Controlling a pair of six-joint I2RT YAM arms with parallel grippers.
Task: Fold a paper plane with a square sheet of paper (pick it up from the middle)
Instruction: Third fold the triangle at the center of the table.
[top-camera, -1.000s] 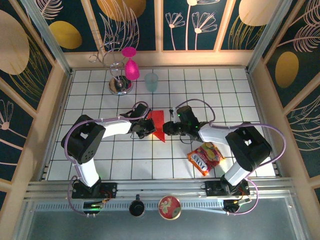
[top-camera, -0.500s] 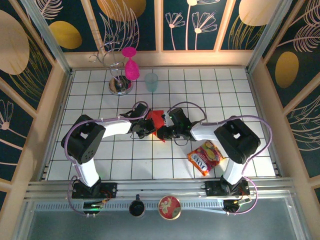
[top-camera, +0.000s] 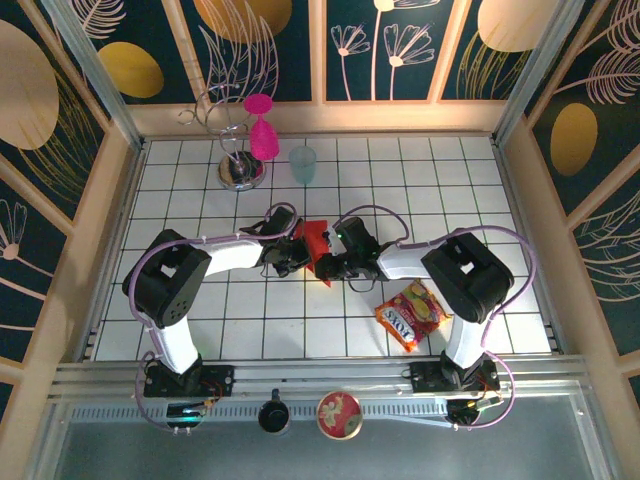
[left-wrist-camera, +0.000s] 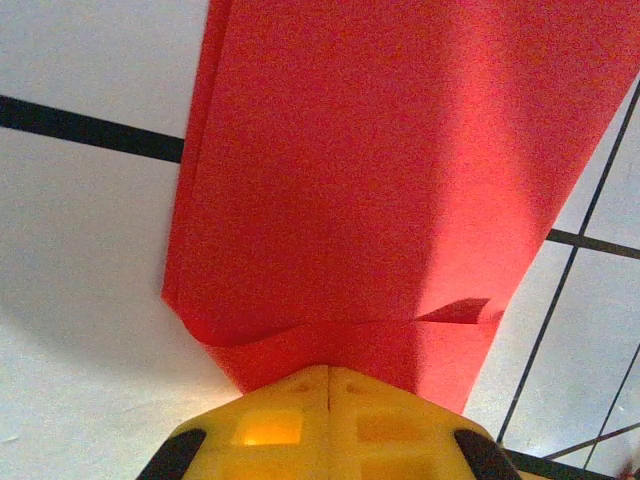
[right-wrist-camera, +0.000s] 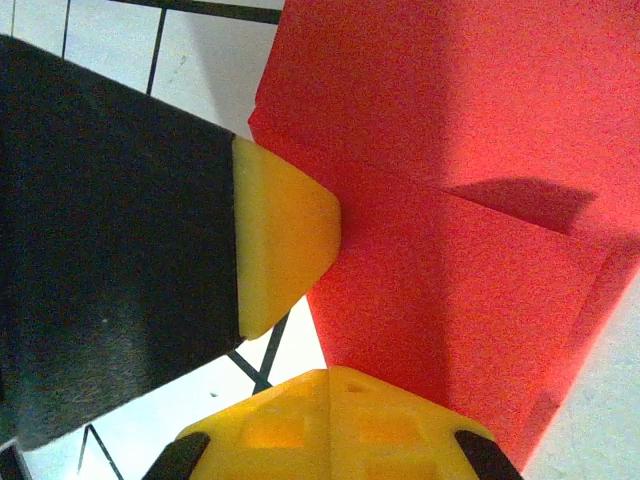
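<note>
The bright red paper (top-camera: 317, 240), folded to a narrow dart, lies between my two grippers at the table's middle. My left gripper (top-camera: 301, 254) holds its left side. In the left wrist view the yellow jaws (left-wrist-camera: 330, 372) are shut tight, with the creased red paper (left-wrist-camera: 380, 180) running out from their tip. My right gripper (top-camera: 336, 262) meets the paper from the right. Its jaws (right-wrist-camera: 330, 374) are also shut, with the red paper's (right-wrist-camera: 470, 200) edge caught at their tip. The left gripper's yellow fingertip (right-wrist-camera: 283, 235) shows close beside it.
A red-and-yellow snack packet (top-camera: 411, 315) lies on the inner side of the right arm. A pink goblet (top-camera: 262, 132) hangs on a metal stand (top-camera: 240, 172) at the back, beside a pale blue cup (top-camera: 303, 163). A round tin (top-camera: 339, 414) sits at the front rail.
My right gripper has moved left to the paper and shut on its edge. The paper still lies between the two grippers. The left gripper has stayed put.
</note>
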